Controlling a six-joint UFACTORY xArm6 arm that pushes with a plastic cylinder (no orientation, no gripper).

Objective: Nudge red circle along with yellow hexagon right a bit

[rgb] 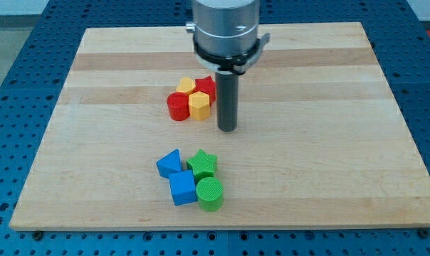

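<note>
My tip [227, 129] rests on the wooden bench [329, 142]; this rod has no jaws to open, close or grip, so places are given from the tip. Just to its left at the view's upper side sit the yellow hexagon [199, 105] and, touching that one's left side, the red circle [177, 107], with a second yellow block [186, 85] and a second red block [206, 86] packed close behind them, shapes unclear. Well below the tip, towards the view's bottom left, cluster a blue triangle-like block [169, 163], a blue cube [182, 188], a green star [202, 164] and a green circle [209, 193].
</note>
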